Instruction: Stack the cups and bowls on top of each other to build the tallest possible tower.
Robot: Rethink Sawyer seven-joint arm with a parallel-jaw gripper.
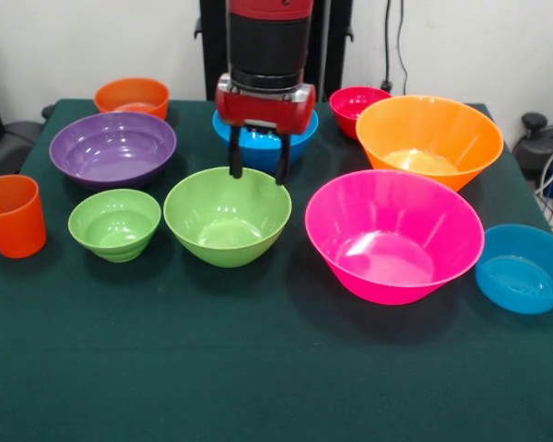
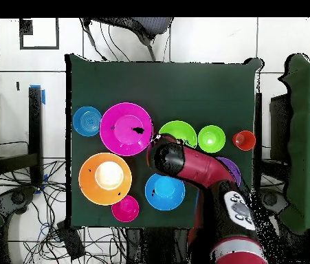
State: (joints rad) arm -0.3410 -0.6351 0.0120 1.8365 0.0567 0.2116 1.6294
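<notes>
My gripper point(image 1: 258, 168) is open and empty. It hangs over the far rim of the medium green bowl point(image 1: 228, 216), just in front of the medium blue bowl point(image 1: 300, 140). The large pink bowl point(image 1: 394, 235) and the large orange bowl point(image 1: 429, 138) stand to the right. The purple bowl point(image 1: 112, 147), the small green bowl point(image 1: 114, 223), the small orange bowl point(image 1: 132, 95) and the orange cup point(image 1: 12, 215) stand to the left. The small red bowl point(image 1: 358, 103) and the small blue bowl point(image 1: 523, 267) are at the right. Every bowl stands alone; none is nested. In the overhead view my arm point(image 2: 185, 165) hides the gripper.
The table has a dark green cloth point(image 1: 258, 368), and its near quarter is bare. The orange cup and the small blue bowl sit close to the side edges. Cables and floor tiles point(image 2: 20, 206) surround the table in the overhead view.
</notes>
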